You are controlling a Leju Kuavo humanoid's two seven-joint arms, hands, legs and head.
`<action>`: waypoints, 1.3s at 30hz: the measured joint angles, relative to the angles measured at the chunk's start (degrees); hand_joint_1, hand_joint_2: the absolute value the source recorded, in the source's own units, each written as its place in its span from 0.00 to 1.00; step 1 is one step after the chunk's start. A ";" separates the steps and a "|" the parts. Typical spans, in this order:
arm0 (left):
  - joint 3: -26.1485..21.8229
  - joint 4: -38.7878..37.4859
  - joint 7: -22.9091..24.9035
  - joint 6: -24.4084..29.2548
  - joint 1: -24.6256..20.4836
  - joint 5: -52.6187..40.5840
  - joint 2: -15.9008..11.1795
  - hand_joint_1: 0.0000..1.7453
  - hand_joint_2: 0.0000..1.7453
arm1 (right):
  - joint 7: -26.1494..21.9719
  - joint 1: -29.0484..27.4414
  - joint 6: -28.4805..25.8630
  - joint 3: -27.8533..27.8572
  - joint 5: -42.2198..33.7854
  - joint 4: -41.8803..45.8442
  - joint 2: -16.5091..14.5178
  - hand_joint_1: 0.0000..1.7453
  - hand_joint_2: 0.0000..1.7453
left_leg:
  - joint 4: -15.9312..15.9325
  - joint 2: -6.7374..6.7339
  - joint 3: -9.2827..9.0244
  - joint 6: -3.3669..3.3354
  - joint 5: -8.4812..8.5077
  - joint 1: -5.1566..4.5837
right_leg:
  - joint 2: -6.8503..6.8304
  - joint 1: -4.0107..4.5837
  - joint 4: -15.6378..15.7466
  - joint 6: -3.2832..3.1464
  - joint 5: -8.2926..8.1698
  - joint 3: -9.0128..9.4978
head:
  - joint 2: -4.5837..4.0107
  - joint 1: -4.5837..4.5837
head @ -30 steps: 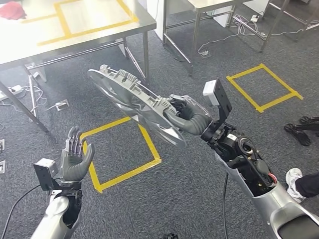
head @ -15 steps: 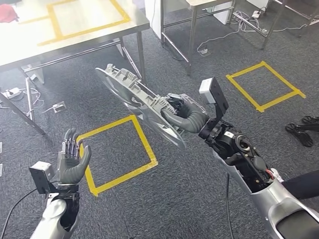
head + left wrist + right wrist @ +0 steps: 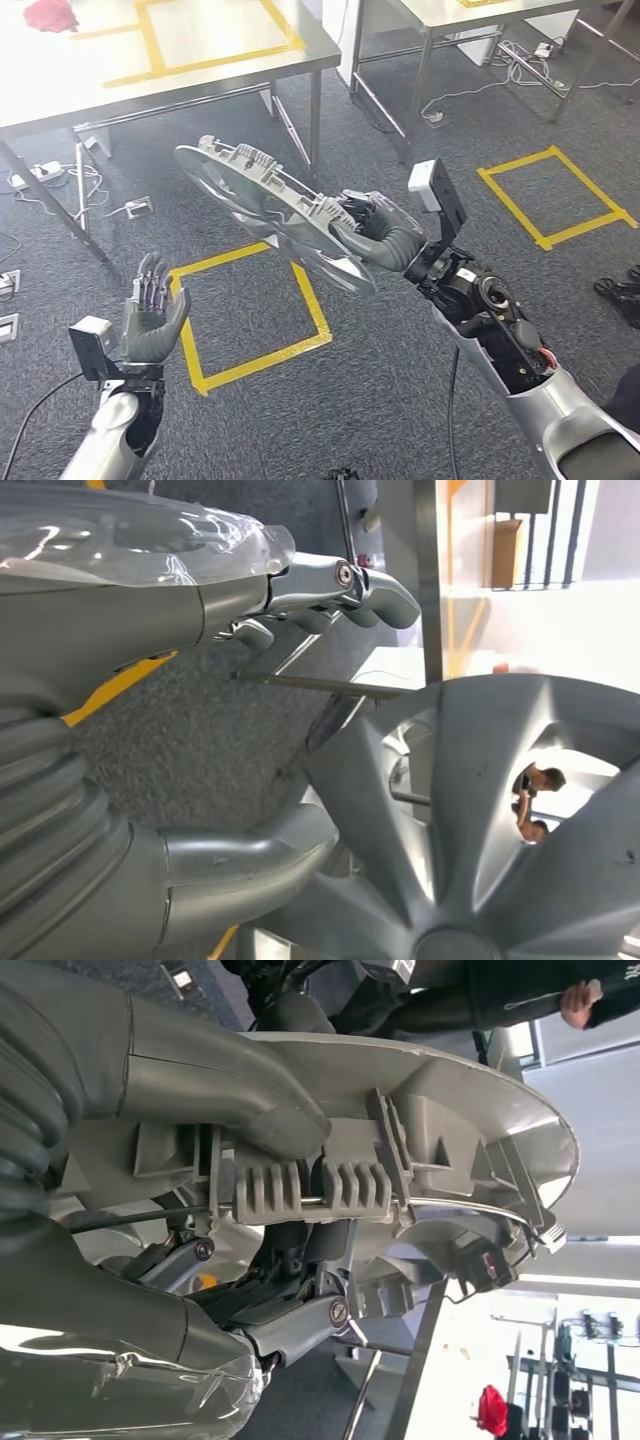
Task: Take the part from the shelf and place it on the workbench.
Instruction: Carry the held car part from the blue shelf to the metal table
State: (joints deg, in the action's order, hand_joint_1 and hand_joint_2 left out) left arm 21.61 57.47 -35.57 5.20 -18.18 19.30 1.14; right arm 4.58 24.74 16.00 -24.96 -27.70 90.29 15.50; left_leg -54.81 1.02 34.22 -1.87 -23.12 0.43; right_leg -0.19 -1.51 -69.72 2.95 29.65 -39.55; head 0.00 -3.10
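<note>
The part is a round grey wheel cover [image 3: 272, 208], held tilted in mid-air over the carpet. My right hand [image 3: 373, 232] grips its near rim, thumb over the ribbed back and fingers under it. The right wrist view shows that grip up close on the cover [image 3: 423, 1140], my right hand [image 3: 226, 1150] clamped on its edge. My left hand [image 3: 151, 315] is raised lower left, fingers upright and apart, holding nothing. In the left wrist view the cover's spoked face [image 3: 498, 810] hangs beyond my left hand [image 3: 226, 720]. The workbench [image 3: 249, 50] stands ahead, upper left.
Yellow tape squares mark the carpet below the cover [image 3: 249, 310] and at right [image 3: 558, 195], and the workbench top. A red object [image 3: 49, 14] lies on the bench. A second table [image 3: 453, 20] stands behind. Cables and sockets [image 3: 136, 208] lie under the bench. Dark shoes [image 3: 623, 290] at far right.
The whole view has shifted down and to the right, as the camera moved; the workbench shows more. Both hands keep their pose, the right still gripping the wheel cover.
</note>
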 joint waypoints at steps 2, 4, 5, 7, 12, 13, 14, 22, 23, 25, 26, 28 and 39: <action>0.00 -0.07 0.00 0.00 -0.02 -0.07 0.08 0.00 1.00 | -0.02 0.08 0.00 0.01 -0.03 -0.07 0.00 1.00 1.00 | -0.24 0.36 -0.80 0.34 -0.79 -0.11 | 0.14 0.11 7.50 -0.34 -4.98 2.53 | -0.01 -0.46; 0.00 -0.13 0.01 0.00 -0.07 -0.10 0.16 0.00 1.00 | -0.06 0.17 0.00 0.02 -0.04 -0.10 0.00 1.00 1.00 | -0.51 0.58 -0.84 0.80 -1.20 -0.25 | 0.37 0.36 12.55 -0.91 -6.39 4.83 | -0.01 -0.68; 0.01 -0.19 0.02 0.00 -0.06 -0.11 0.17 0.00 1.00 | -0.10 0.19 0.00 0.02 -0.04 -0.11 0.00 1.00 1.00 | -0.53 0.63 -0.66 1.02 -1.20 -0.31 | 0.45 0.50 13.19 -1.17 -5.93 5.28 | -0.01 -0.65; 0.01 -0.25 0.02 0.01 -0.06 -0.17 0.16 0.00 1.00 | -0.16 0.19 0.01 0.01 -0.02 -0.10 -0.01 1.00 1.00 | -0.72 0.54 -0.40 1.58 -1.40 -0.33 | 0.45 0.21 13.96 -1.74 -5.64 5.82 | 0.00 -0.50; 0.01 -0.36 -0.05 0.08 0.04 -0.25 0.10 0.00 1.00 | -0.22 0.17 0.08 0.02 0.03 -0.11 0.01 1.00 1.00 | -15.04 -0.43 7.79 3.19 -6.57 0.20 | 0.13 -0.18 14.64 -2.83 -5.19 6.93 | 0.00 0.90; 0.01 -0.42 -0.05 0.09 0.14 -0.25 0.09 0.00 1.00 | -0.23 0.11 0.08 -0.02 0.03 -0.11 0.00 1.00 1.00 | -17.09 -0.48 9.44 3.33 -6.47 0.35 | 0.13 -0.20 14.63 -2.86 -5.01 7.10 | 0.00 1.17; 0.01 -0.46 -0.05 0.09 0.19 -0.25 0.07 0.00 1.00 | -0.23 0.07 0.08 -0.03 0.03 -0.11 -0.01 1.00 1.00 | -16.95 -0.52 10.00 3.42 -5.30 0.50 | 0.13 -0.23 14.63 -2.79 -4.80 7.34 | 0.00 1.43; 0.01 -0.48 -0.08 0.07 -0.03 -0.25 0.23 0.00 1.00 | -0.20 -0.01 0.03 0.07 0.01 -0.08 0.01 1.00 1.00 | -0.75 -0.79 2.97 1.51 1.79 0.41 | 0.27 -0.11 14.66 -0.39 -2.71 8.92 | 0.00 1.77; 0.01 -0.47 -0.09 0.07 -0.11 -0.25 0.27 0.00 1.00 | -0.20 -0.01 0.02 0.11 0.01 -0.07 0.01 1.00 1.00 | -0.62 -0.74 2.64 1.08 1.65 0.43 | 0.25 -0.19 13.56 -0.17 -1.91 8.55 | 0.00 1.59; 0.01 -0.46 -0.11 0.03 -0.22 -0.26 0.41 0.00 1.00 | -0.20 -0.07 0.00 0.17 -0.02 -0.07 0.02 1.00 1.00 | -0.42 -0.72 1.94 0.33 1.31 0.41 | 0.23 -0.18 7.29 -0.03 1.11 5.69 | 0.00 0.91; 0.01 -0.47 -0.12 0.02 -0.23 -0.25 0.46 0.00 1.00 | -0.20 -0.13 0.01 0.17 -0.03 -0.07 0.02 1.00 1.00 | -0.43 -0.69 1.70 0.05 1.10 0.27 | 0.25 -0.09 2.79 -0.05 2.77 3.41 | 0.00 0.55; 0.01 -0.48 -0.12 0.00 -0.13 -0.25 0.51 0.00 1.00 | -0.21 -0.37 0.01 0.17 -0.04 -0.07 0.02 1.00 1.00 | -0.45 -0.54 1.22 -0.25 0.68 -0.07 | 0.27 0.03 -2.95 -0.17 3.70 -0.12 | 0.00 -0.05; 0.01 -0.51 -0.28 -0.04 -0.20 -0.25 0.71 0.00 1.00 | -0.14 -0.33 -0.03 0.40 -0.02 0.03 0.09 1.00 1.00 | -4.66 -0.30 2.17 1.86 -2.78 -0.58 | 0.18 0.23 15.33 -2.84 -5.54 7.32 | 0.00 -0.21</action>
State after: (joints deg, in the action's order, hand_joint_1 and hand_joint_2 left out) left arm 21.62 56.96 -35.86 5.16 -18.39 19.06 1.85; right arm 4.44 24.40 15.97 -24.55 -27.72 90.32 15.58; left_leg -59.48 0.72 36.39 -0.02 -25.89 -0.14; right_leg 0.00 -1.28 -54.40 0.11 24.11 -32.23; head 0.00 -3.31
